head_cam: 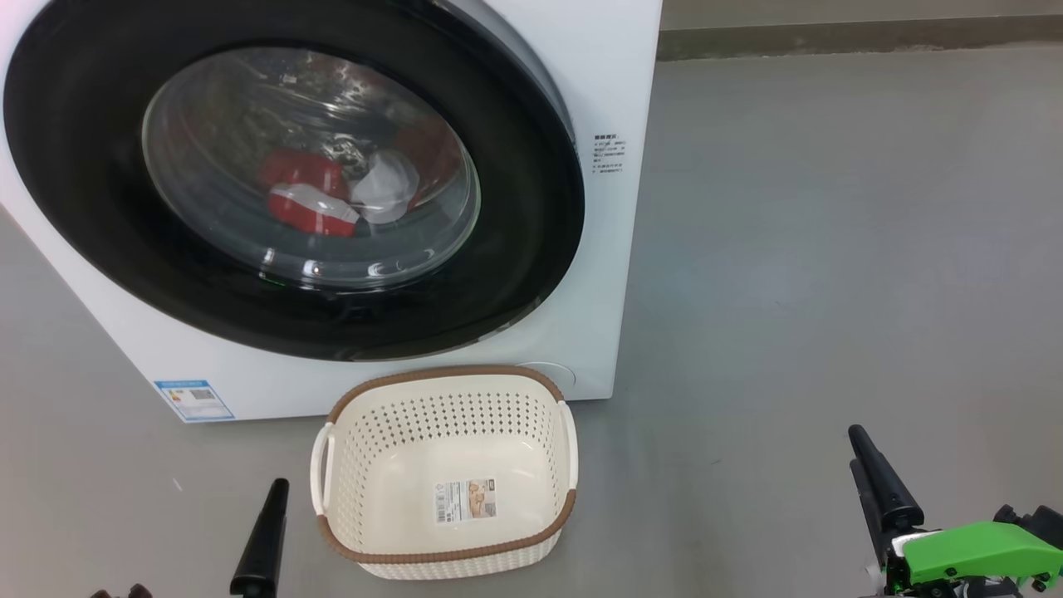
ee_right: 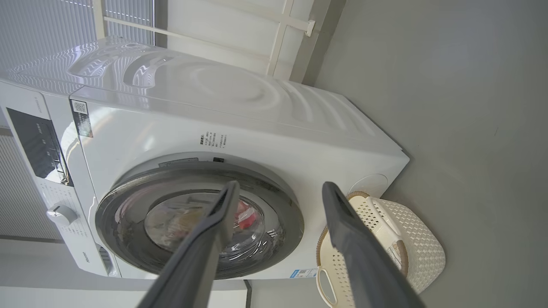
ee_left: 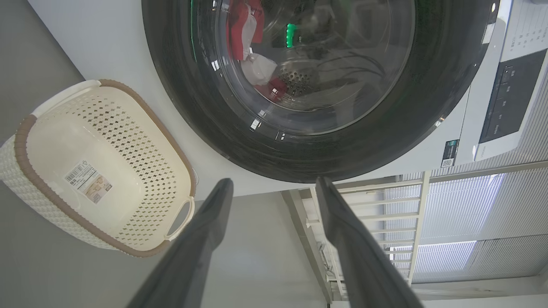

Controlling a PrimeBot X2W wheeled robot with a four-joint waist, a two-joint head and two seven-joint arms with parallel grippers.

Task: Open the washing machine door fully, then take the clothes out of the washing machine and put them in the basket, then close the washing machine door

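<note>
The white washing machine (head_cam: pixel 606 75) stands ahead on the left, and its door (head_cam: pixel 100 249), black-rimmed with a glass bowl, stands slightly ajar from the front. Red and white clothes (head_cam: pixel 307 195) show through the glass inside the drum. An empty cream basket (head_cam: pixel 448 378) with a brown rim sits on the floor just before the machine. My left gripper (head_cam: pixel 278 486) hangs left of the basket and my right gripper (head_cam: pixel 864 465) far to its right. In the wrist views the left gripper (ee_left: pixel 274 182) and the right gripper (ee_right: pixel 280 185) are both open and hold nothing, aimed toward the door (ee_left: pixel 205 124) (ee_right: pixel 282 214).
Bare grey floor (head_cam: pixel 830 249) stretches to the right of the machine up to a wall base (head_cam: pixel 830 37). The dark control panel (ee_left: pixel 505 98) and a dial (ee_right: pixel 62 214) sit above the door. A white railing (ee_left: pixel 419 201) and blinds stand beyond the machine.
</note>
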